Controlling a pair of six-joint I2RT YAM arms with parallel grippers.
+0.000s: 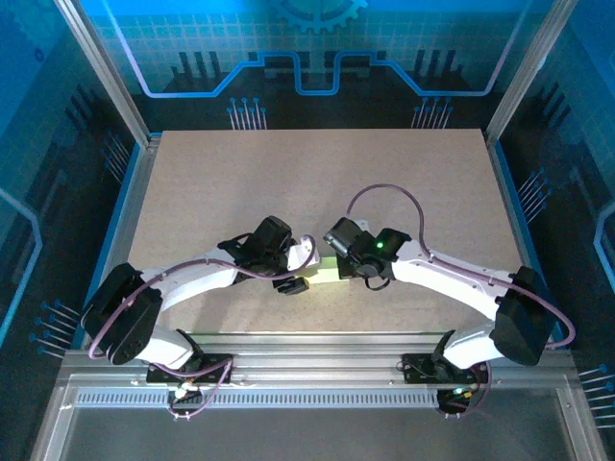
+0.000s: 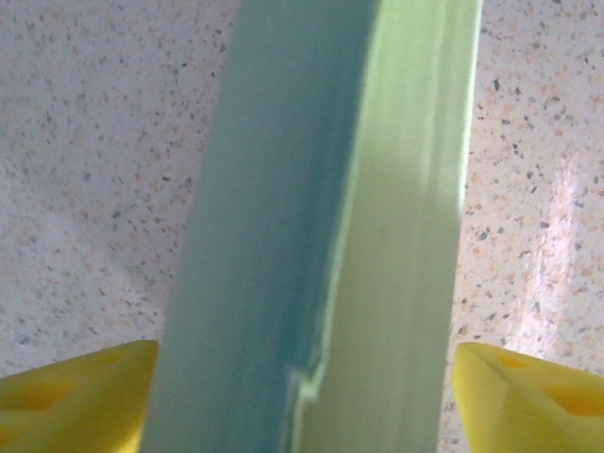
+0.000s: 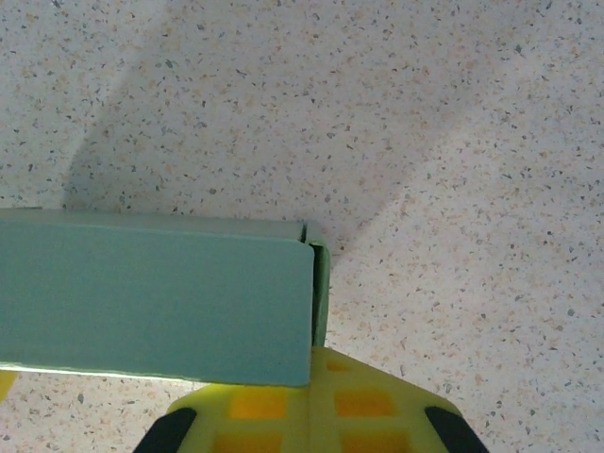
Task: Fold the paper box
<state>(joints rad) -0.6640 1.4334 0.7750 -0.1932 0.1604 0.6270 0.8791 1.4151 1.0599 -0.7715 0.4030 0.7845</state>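
Observation:
The paper box (image 1: pixel 324 273) is a slim pale green box held above the table between my two arms. In the left wrist view the paper box (image 2: pixel 321 236) runs up the middle, its seam edge showing. My left gripper (image 2: pixel 302 401) is open, and its yellow fingertips (image 2: pixel 528 396) stand on either side of the box with a sliver of table showing on the right side. In the right wrist view the box's end (image 3: pixel 160 293) sits just ahead of my right gripper (image 3: pixel 311 357). That gripper is shut, its tips against the end flap (image 3: pixel 322 283).
The speckled beige tabletop (image 1: pixel 317 173) stretches away behind both grippers. Metal frame posts and blue panels (image 1: pixel 96 86) wall in the left, right and far sides. An aluminium rail (image 1: pixel 307 370) carries the arm bases at the near edge.

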